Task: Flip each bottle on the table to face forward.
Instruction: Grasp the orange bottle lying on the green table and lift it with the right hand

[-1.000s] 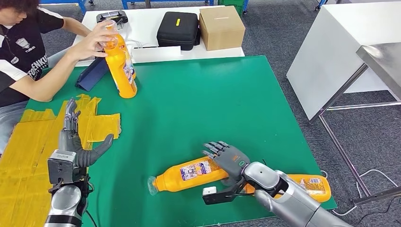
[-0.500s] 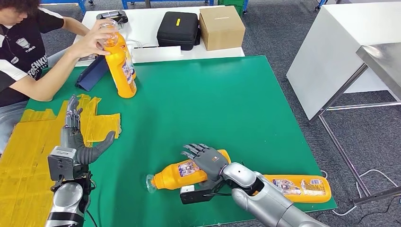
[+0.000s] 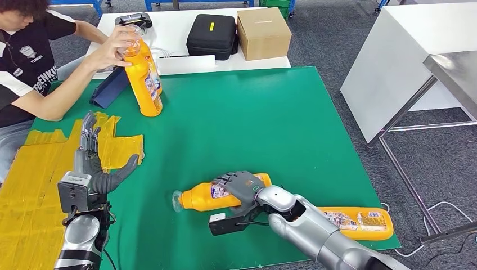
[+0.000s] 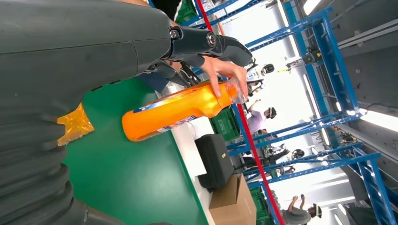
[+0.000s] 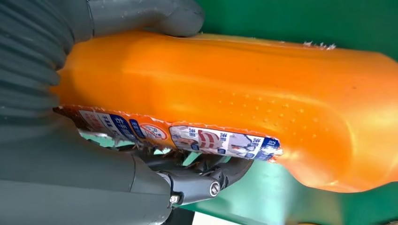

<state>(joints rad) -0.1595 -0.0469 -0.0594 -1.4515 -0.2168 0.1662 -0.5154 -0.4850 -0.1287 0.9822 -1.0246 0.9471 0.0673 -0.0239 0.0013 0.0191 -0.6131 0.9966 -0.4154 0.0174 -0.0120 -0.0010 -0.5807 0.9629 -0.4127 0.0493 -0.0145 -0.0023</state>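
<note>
Two bottles [image 3: 208, 197] [image 3: 354, 220] lie on the table's [image 3: 242, 129] near edge.

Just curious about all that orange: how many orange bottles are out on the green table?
4. One lies under the robot's right hand near the front edge, another lies behind that arm, and a person holds one tilted at the far-left corner, with another right behind it.

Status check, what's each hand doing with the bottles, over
Right hand gripping lying bottle. Left hand open, raised. Second bottle lies beside right arm. Person's hand holds third bottle.
</note>
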